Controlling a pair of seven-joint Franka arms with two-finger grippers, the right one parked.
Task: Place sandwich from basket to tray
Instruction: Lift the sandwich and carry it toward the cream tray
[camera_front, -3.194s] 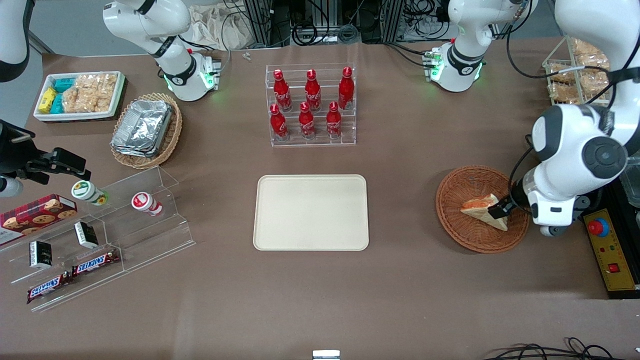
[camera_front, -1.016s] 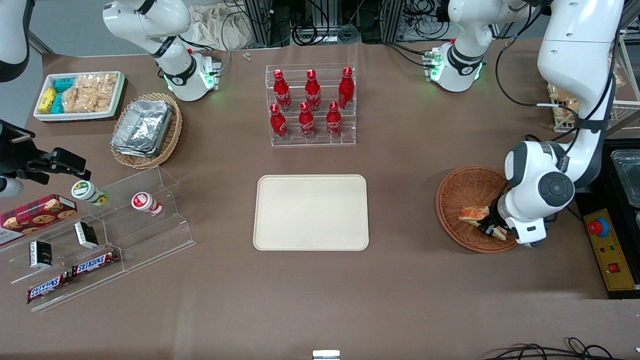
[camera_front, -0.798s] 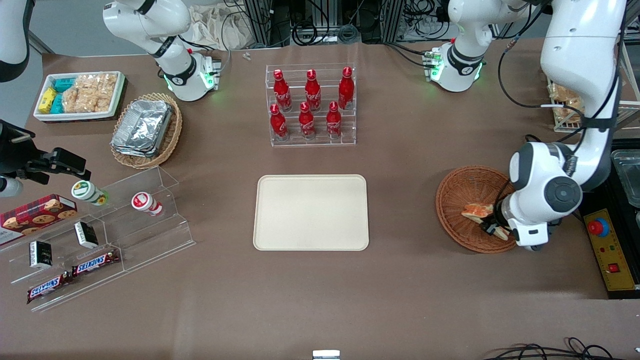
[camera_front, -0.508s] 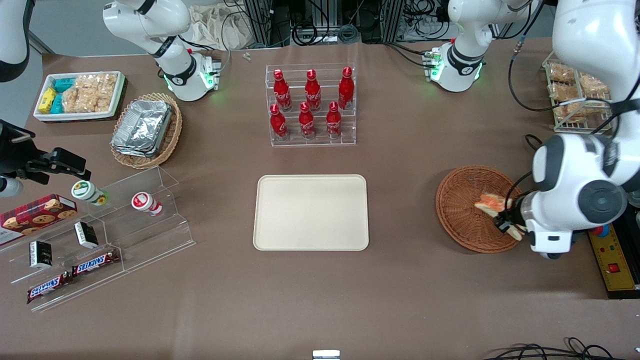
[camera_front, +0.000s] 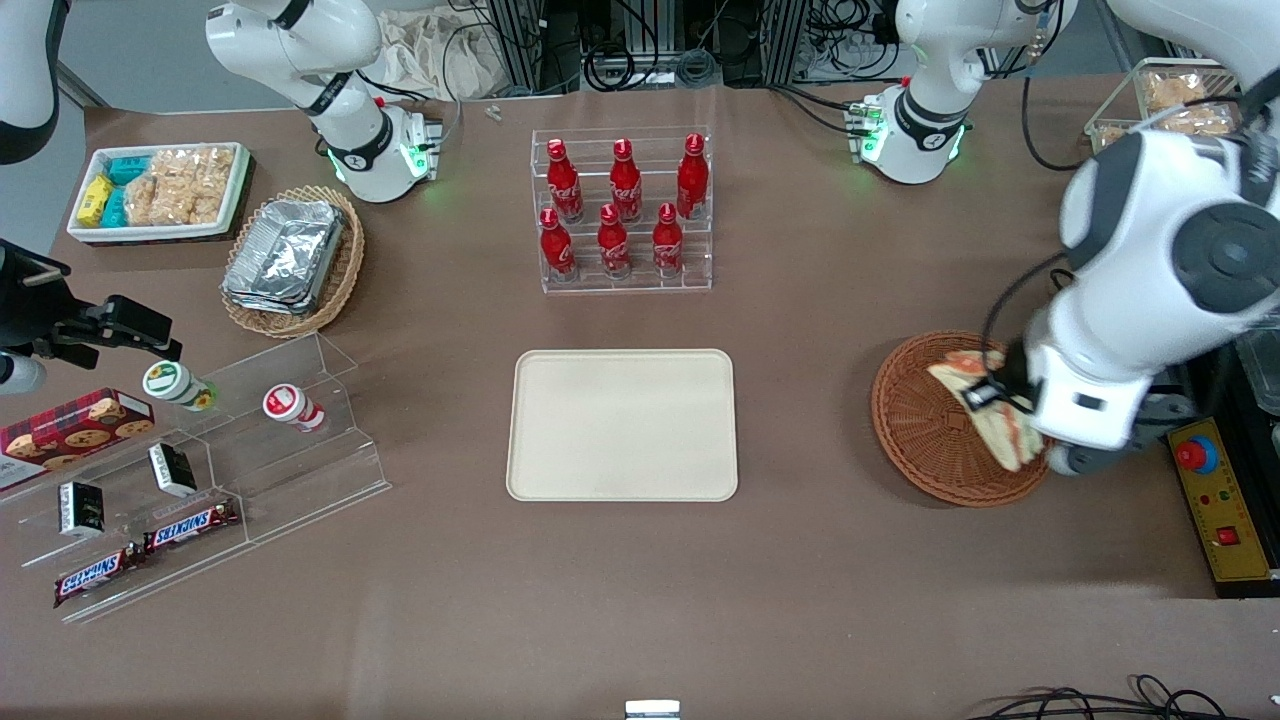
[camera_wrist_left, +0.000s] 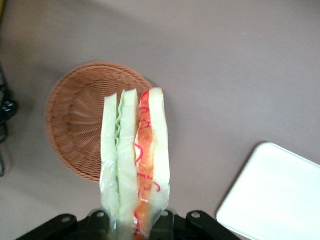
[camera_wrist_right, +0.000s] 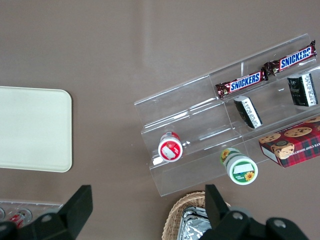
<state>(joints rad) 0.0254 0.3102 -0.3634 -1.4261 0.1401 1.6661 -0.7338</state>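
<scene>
1. Pincer (camera_front: 985, 395) is hanging above the basket (camera_front: 915, 425), toward the working arm's end of the tabletop (camera_front: 800, 600); it's clamping the sandwich (camera_front: 985, 400) at one end, fingers closed on it.
2. Sandwich is sitting clear of the basket, held in the air w/ its cut edge showing: in the wrist view the sandwich (camera_wrist_left: 135, 155) is showing pale bread layers, green filling in one seam, orange-red in the other, in clear wrap.
3. Basket (camera_wrist_left: 80, 125) is lying below the sandwich w/ nothing in it, seen from the wrist cam.
4. Tray (camera_front: 622, 424) is lying flat mid-tabletop, bare, well apart from the basket, toward the parked arm's end from it; two rounded corners of the tray (camera_wrist_left: 280, 200) are showing in the wrist view.
5. Clear rack of red bottles (camera_front: 622, 210) is standing farther from the front cam than the tray.
6. Tan wicker basket w/ foil containers (camera_front: 292, 260) and white bin of snack packets (camera_front: 160, 190) are sitting toward the parked arm's end.
7. Acrylic stepped shelf (camera_front: 215, 470) w/ Snickers bars (camera_front: 150, 550) is lying nearer the front cam at that same end.
</scene>
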